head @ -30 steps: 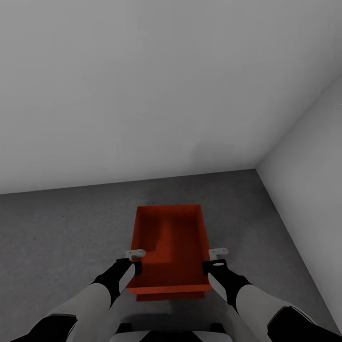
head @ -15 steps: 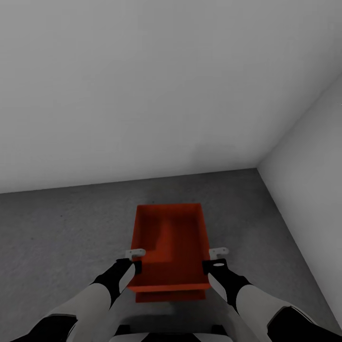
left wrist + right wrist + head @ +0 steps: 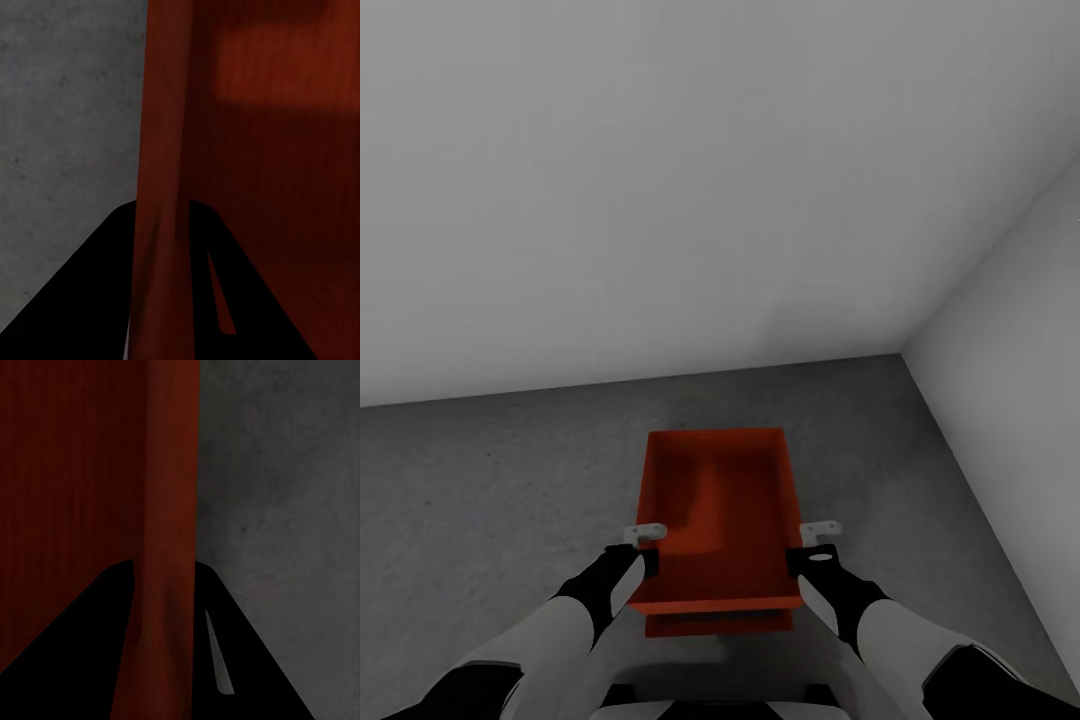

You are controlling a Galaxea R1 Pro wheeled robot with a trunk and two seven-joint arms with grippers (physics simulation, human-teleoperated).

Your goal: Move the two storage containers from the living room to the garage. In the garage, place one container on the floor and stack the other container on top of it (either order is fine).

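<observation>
In the head view an orange-red storage container (image 3: pixel 718 500) is held over the dark grey floor (image 3: pixel 490 490) of the garage, near a corner. My left gripper (image 3: pixel 643 540) is shut on its left wall and my right gripper (image 3: pixel 818 538) on its right wall. A strip of the second storage container (image 3: pixel 718 624) peeks out directly beneath the held one's near edge; whether they touch I cannot tell. The left wrist view has the thin orange wall (image 3: pixel 161 150) running between the dark fingers (image 3: pixel 90 300). In the right wrist view the wall (image 3: pixel 169 510) passes between the fingers (image 3: pixel 247 660).
A plain pale grey wall (image 3: pixel 660 200) stands just beyond the containers, and a second wall (image 3: pixel 1010 380) closes the corner on the right. Bare floor stretches to the left of the containers.
</observation>
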